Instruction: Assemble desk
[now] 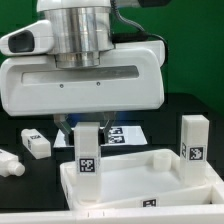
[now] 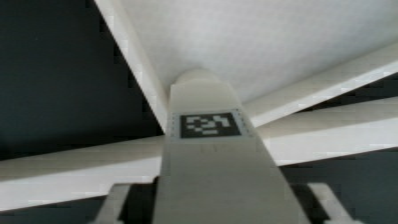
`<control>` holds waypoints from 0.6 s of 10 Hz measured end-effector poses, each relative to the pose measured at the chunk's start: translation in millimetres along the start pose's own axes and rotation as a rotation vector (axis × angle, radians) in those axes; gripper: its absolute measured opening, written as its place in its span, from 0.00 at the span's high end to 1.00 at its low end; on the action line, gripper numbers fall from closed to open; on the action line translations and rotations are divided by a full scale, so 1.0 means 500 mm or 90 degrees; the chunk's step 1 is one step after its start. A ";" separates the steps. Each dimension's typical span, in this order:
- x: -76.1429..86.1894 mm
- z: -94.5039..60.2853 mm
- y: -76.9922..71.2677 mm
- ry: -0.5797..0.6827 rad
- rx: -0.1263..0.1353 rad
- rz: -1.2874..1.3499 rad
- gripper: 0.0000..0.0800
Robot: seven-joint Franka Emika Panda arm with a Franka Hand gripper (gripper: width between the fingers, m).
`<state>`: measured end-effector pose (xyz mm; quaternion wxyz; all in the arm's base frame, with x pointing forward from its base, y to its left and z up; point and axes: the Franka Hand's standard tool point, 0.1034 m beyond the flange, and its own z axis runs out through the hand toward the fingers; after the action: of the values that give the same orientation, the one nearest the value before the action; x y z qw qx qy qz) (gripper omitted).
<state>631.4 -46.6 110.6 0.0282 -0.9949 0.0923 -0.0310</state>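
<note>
Leg (image 1: 88, 152), white plastic, tagged: held upright in the gripper (image 1: 88, 125), jaws closed on its upper end, over the tabletop (image 1: 150, 186) corner at the exterior view's left. Judged light, stiff, smooth, probably slippery; best gripped squarely on flat opposite faces. Second leg (image 1: 193, 140) stands upright at the exterior view's right.

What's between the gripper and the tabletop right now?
A tagged leg, held by the gripper, pointing down at the tabletop; wrist view shows it best.

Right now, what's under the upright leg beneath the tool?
A rimmed corner of the tabletop panel. The leg hides the spot directly beneath it, so seating cannot be seen.
</note>
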 end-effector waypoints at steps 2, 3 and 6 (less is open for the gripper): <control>0.003 0.000 0.002 0.001 -0.001 0.117 0.64; 0.009 0.000 0.009 -0.001 -0.004 0.227 0.64; 0.008 0.003 0.004 -0.022 -0.005 0.612 0.64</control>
<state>634.9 -49.2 109.3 0.0374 -0.8399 0.5414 0.0026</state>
